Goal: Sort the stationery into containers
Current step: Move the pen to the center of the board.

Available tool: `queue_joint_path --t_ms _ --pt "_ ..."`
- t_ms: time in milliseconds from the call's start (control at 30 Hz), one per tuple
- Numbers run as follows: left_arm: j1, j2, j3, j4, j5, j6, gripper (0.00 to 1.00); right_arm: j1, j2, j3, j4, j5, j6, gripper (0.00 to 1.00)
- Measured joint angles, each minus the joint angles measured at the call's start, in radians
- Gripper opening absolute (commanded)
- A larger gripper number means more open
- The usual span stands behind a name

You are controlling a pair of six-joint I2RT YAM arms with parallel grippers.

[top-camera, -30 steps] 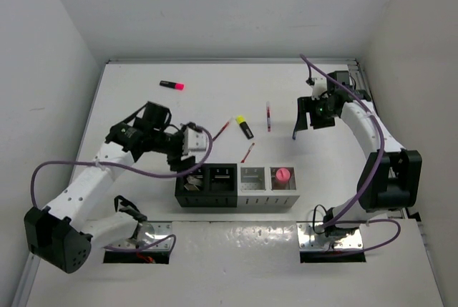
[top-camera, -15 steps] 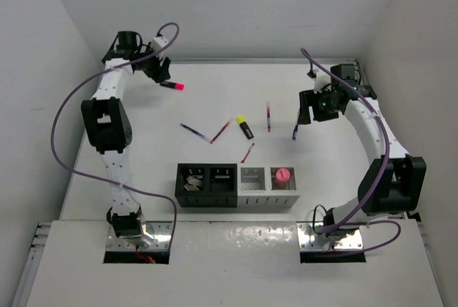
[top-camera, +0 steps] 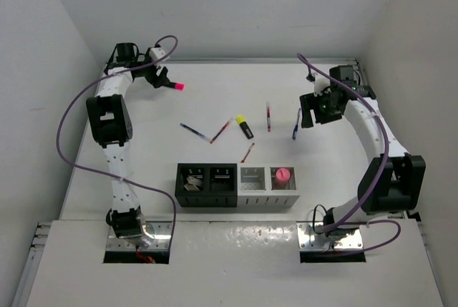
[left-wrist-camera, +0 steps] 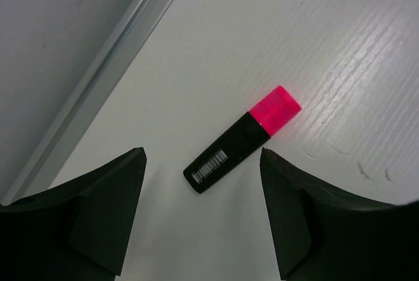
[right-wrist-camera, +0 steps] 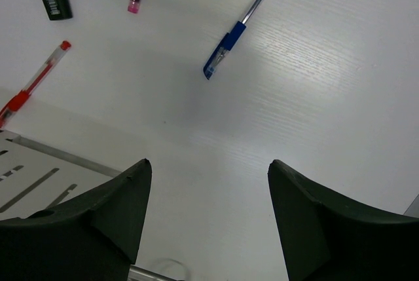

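The pink highlighter (left-wrist-camera: 242,140) looks light, rigid and slick; pinch across its black barrel. The left gripper (left-wrist-camera: 201,160) hangs spread, empty.

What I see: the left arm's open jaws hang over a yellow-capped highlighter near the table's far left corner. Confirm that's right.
Wrong on the colour: the highlighter under the open jaws of the left arm has a pink cap, not yellow. The left wrist view shows it. The rest stands.
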Motion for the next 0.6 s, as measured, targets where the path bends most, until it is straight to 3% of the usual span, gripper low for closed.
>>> queue_joint_path --t_ms 167,333,600 --pt "-0.018 0.000 0.000 0.036 0.035 0.022 0.84 0.000 0.009 0.000 -0.001 0.010 -0.013 0.72" --pt "-0.044 0.015 0.004 0.063 0.037 0.011 0.84 0.000 0.026 0.000 0.000 0.011 -0.018 0.72" --pt "-0.066 0.150 0.124 0.149 -0.004 -0.243 0.81 0.000 0.038 0.000 -0.001 0.016 -0.021 0.72"
